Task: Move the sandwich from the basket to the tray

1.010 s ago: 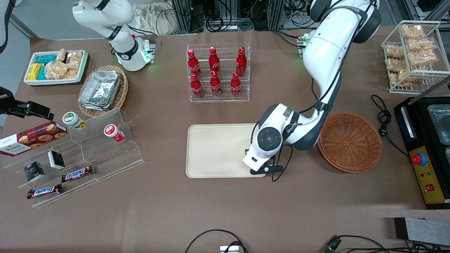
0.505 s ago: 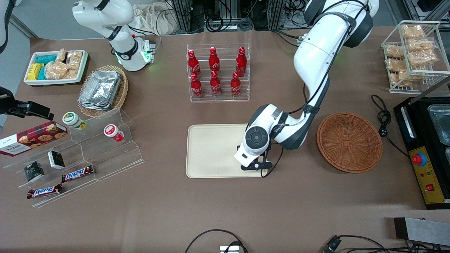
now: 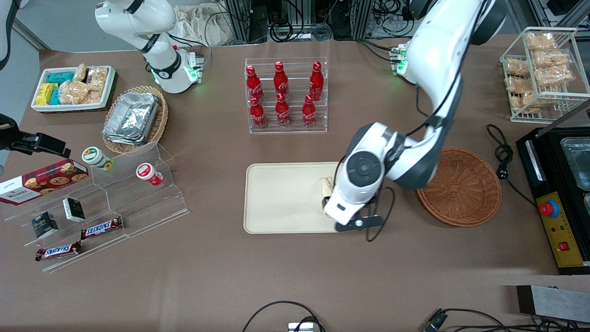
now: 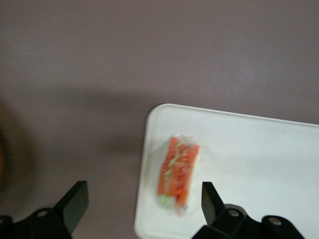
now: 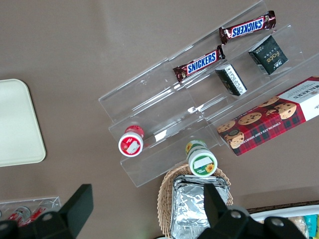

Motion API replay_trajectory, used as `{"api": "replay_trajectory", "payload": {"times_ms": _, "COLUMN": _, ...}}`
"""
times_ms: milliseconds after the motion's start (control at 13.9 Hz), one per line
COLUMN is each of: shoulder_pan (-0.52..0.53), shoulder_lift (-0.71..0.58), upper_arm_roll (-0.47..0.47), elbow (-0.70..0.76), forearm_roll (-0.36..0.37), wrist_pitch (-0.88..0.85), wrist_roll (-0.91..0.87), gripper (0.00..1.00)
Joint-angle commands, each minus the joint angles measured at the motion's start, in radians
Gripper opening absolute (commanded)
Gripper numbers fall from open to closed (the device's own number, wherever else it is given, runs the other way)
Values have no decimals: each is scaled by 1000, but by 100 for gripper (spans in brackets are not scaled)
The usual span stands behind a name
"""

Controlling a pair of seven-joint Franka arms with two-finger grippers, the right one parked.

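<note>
Brown table [image 3: 295, 276] carries everything. Centre of the front view: cream tray [image 3: 281, 198]; the sandwich [image 3: 327, 186] sits on its end nearest the round wicker basket [image 3: 461, 189], just right of it. Gripper [image 4: 142, 211] hangs over that tray end, fingers spread, apart from the sandwich. Above the tray: clear rack of red bottles [image 3: 286, 97]. Upper left: white snack bin [image 3: 73, 90], oval basket of foil containers [image 3: 136, 120]. Left: acrylic step shelf [image 3: 106, 203]. Upper right: wire rack [image 3: 544, 69]. Right edge: black machine [image 3: 560, 203]. Coiled black cable [image 3: 502, 154] lies between basket and machine.
</note>
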Motion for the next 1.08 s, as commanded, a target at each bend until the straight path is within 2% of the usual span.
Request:
{"api": "replay_trajectory", "payload": {"times_ms": 0, "shoulder_pan": 78, "shoulder_lift": -156, "upper_arm_roll": -4, "elbow": -108, "forearm_roll": -2, "wrist_pitch": -74, "wrist_roll": 69, "gripper": 100}}
{"api": "replay_trajectory", "payload": {"times_ms": 216, "shoulder_pan": 170, "shoulder_lift": -356, "upper_arm_roll": -9, "elbow": -326, "forearm_roll": -59, "wrist_pitch": -40, "wrist_roll": 218, "gripper": 100}}
{"api": "replay_trajectory", "payload": {"times_ms": 361, "shoulder_pan": 178, "shoulder_lift": -478, "upper_arm_roll": -1, "elbow": -488, "forearm_roll": -65, "wrist_pitch": 26, "wrist_roll": 281, "gripper": 100}}
{"api": "replay_trajectory", "payload": {"times_ms": 505, "shoulder_pan": 186, "shoulder_lift": -564, "upper_arm_roll": 20, "elbow": -591, "forearm_roll": -65, "wrist_pitch": 17, "wrist_roll": 400, "gripper": 100}}
{"api": "replay_trajectory", "payload": {"times_ms": 722, "shoulder_pan": 236, "shoulder_lift": -595, "upper_arm_roll": 83, "elbow": -573, "forearm_roll": -70, "wrist_pitch": -64, "wrist_roll": 580, "gripper": 100}}
{"api": "replay_trajectory", "payload": {"times_ms": 866, "shoulder_pan": 311, "shoulder_lift": -592, "upper_arm_roll": 83, "elbow": -536, "forearm_roll": -106, "wrist_pitch": -112, "wrist_roll": 707, "gripper": 100}}
{"api": "replay_trajectory", "payload": {"times_ms": 1010, "shoulder_pan": 354, "shoulder_lift": -570, "upper_arm_roll": 85, "elbow": -463, "forearm_roll": -110, "wrist_pitch": -184, "wrist_roll": 754, "gripper": 100}}
